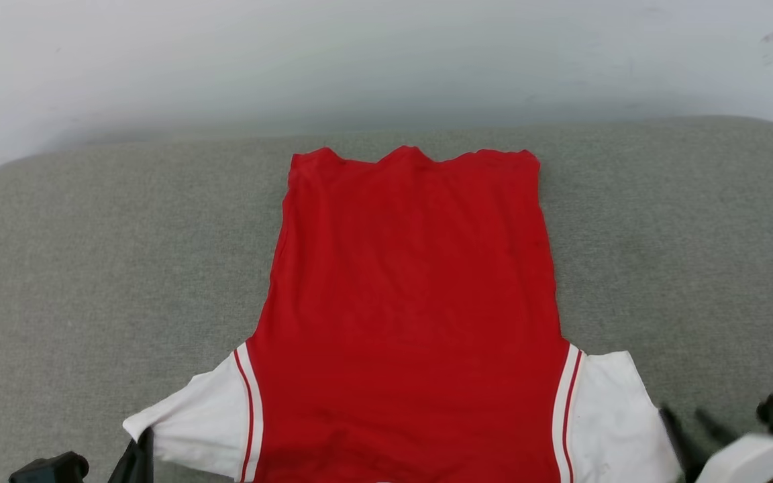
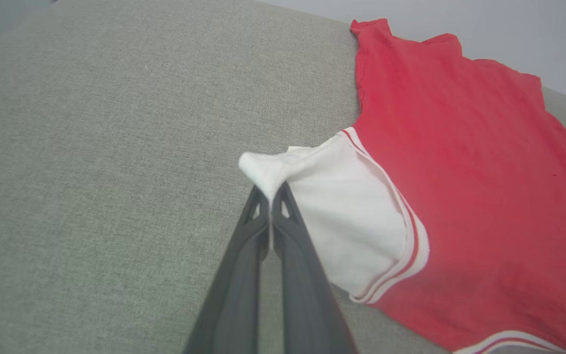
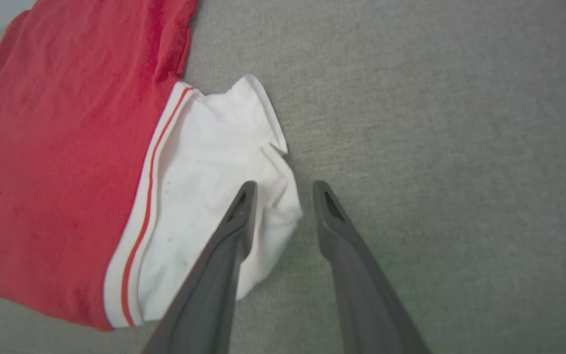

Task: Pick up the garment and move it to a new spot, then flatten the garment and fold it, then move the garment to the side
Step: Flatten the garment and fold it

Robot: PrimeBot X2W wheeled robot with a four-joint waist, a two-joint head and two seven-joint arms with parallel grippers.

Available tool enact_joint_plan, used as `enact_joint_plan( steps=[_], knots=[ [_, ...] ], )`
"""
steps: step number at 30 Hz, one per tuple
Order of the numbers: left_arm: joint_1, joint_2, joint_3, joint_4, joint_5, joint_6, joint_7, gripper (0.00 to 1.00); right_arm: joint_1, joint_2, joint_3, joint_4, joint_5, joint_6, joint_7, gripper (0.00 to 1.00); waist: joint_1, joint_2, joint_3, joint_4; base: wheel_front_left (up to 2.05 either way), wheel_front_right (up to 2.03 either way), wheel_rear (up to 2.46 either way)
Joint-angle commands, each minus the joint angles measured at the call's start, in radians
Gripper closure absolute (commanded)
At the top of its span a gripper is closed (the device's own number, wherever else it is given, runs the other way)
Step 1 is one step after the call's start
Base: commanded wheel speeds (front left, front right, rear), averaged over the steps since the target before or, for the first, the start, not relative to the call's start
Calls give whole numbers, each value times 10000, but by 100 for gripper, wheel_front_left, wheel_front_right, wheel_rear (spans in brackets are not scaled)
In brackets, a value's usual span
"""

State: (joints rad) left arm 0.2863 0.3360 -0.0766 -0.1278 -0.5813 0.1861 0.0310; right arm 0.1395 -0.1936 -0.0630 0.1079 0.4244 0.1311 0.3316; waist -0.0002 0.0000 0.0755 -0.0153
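Red garment (image 2: 460, 172) lies flat, sleeve pinched in left claw (image 2: 270, 194).

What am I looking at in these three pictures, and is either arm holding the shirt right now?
This is a two-armed robot with three cameras. The head view looks down on a red garment with white sleeves, spread flat on a grey padded surface. The left wrist view looks along the left fingers, pinched shut on the tip of one white sleeve. The right wrist view looks along the right fingers, apart over the other sleeve's edge, gripping nothing.
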Motion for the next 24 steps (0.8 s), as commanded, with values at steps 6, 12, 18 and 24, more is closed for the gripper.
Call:
enact_joint_plan(
  steps=[6,12,18,24],
  knots=[
    [-627,-41,-270,-731,347,-40,-308,100,-2722,210,-955,-272,-3,-5,-1016,0,2,0,894,540,0,0,0],
    [-1295,-308,-572,-956,476,-290,-846,100,-5854,-828,-819,1472,552,-5,-83,0,2,0,1994,1366,0,0,0],
    [-2137,-790,-1092,-735,485,-712,-1491,100,-8534,-2195,-223,3273,726,-5,2054,0,2,0,3040,2493,0,0,0],
    [-2868,-1209,-1578,-460,555,-1151,-2088,100,-10428,-2951,324,4330,609,-5,3639,0,2,0,4118,3389,0,0,0]
  ],
)
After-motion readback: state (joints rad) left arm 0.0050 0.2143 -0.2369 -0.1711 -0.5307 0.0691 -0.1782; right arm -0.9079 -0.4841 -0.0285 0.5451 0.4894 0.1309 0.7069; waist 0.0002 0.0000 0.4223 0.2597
